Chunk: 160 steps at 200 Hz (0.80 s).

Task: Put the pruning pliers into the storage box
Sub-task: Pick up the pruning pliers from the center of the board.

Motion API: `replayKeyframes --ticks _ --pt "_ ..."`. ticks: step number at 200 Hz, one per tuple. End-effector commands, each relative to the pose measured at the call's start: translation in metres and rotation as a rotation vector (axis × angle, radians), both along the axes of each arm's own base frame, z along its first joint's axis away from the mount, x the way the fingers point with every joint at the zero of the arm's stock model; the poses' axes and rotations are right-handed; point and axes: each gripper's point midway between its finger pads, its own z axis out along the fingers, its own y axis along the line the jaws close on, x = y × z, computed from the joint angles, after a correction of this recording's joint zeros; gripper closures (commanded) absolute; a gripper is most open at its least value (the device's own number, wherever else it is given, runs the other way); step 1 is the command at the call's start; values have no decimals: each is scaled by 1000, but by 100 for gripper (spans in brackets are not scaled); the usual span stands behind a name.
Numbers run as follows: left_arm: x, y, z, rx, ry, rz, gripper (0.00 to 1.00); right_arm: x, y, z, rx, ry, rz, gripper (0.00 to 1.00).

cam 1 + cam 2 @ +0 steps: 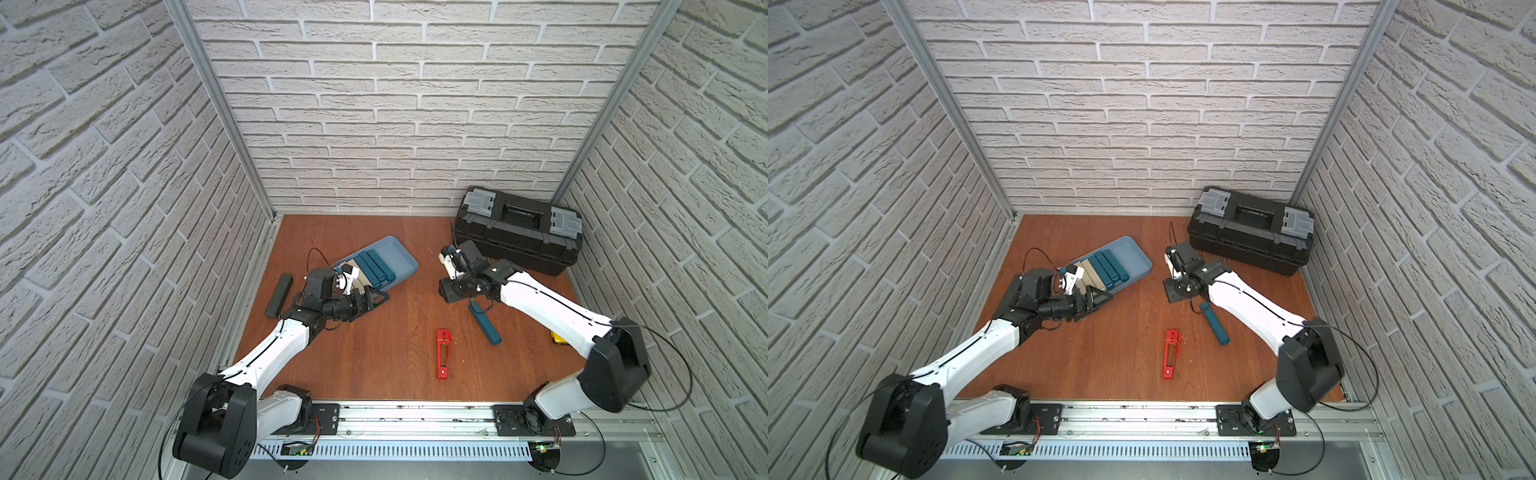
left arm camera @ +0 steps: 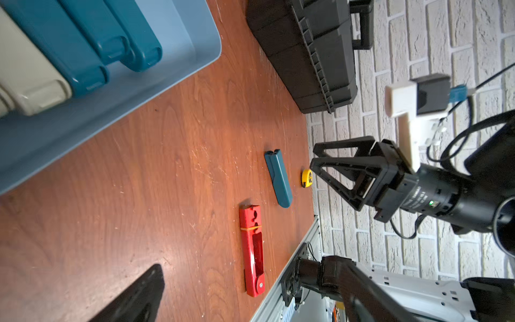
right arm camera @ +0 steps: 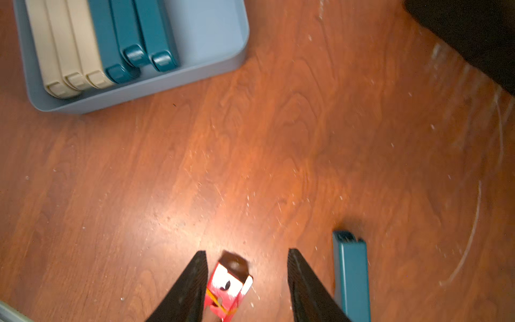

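Left gripper (image 1: 369, 307) and right gripper (image 3: 246, 252) gape empty; the stiff, likely light teal pliers (image 1: 484, 326) and red pliers (image 1: 443, 354) lie near-right of the storage box (image 1: 397, 254), best pinched mid-length.

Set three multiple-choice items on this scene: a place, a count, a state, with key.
1. Where does the red pliers lie? A in the storage box; B on the toolbox; C on the table.
2. How many teal pliers lie in the storage box? A one; B three; C five.
3. Right end effector: A open, empty; B shut on the red pliers; C shut on a tape measure.
Key: C, it lies on bare wood; B, three beside the beige pliers; A, jaws apart, holding nothing.
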Motion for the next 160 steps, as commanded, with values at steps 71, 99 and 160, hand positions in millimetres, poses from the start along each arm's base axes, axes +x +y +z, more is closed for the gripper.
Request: replayKeyframes --ticks 71,99,160 --pt "-22 -36 -1 6 -103 -80 2 -69 -96 -21 -250 35 -306 51" --pt "-21 -54 -9 8 -106 -79 2 -84 -107 -33 -264 91 -324 51" --pt "-23 -81 -11 47 -103 -127 2 -103 -111 -71 -212 162 -371 51"
